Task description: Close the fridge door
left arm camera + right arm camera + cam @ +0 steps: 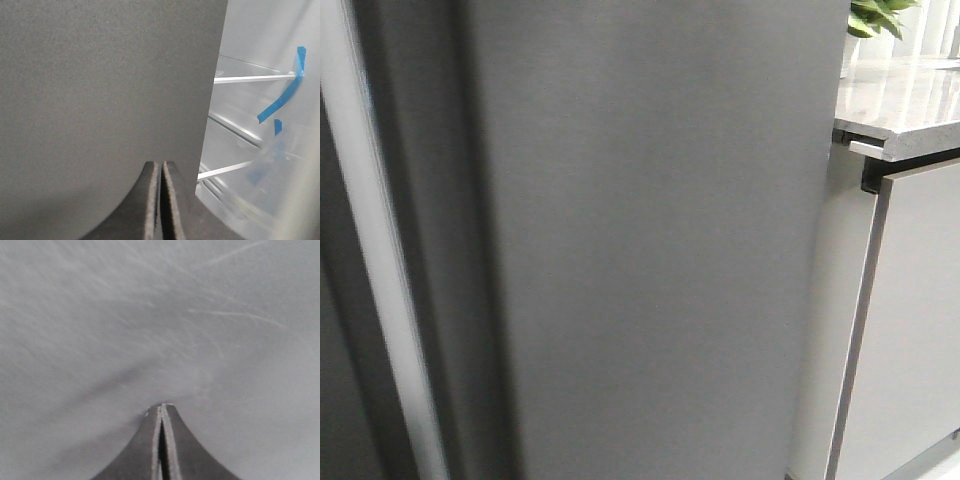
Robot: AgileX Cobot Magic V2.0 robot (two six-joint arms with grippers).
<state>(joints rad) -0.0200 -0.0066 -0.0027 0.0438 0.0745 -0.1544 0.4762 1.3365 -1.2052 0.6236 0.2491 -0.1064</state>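
Note:
The fridge door (650,250) fills most of the front view as a flat matte dark grey face, with a white edge strip (380,300) at its left. No gripper shows in the front view. In the left wrist view my left gripper (161,164) is shut and empty, its tips against the dark grey door face (100,85) close to the door's edge. Past that edge the white fridge interior (250,60) shows. My right gripper (162,406) is shut and empty, its tips at a flat grey, finely scratched surface (150,315).
Pale grey cabinet fronts (910,330) stand right of the door under a speckled countertop (910,100) with a green plant (875,18). Inside the fridge are white-edged shelves (250,78), blue tape strips (285,97) and a clear bin (270,170).

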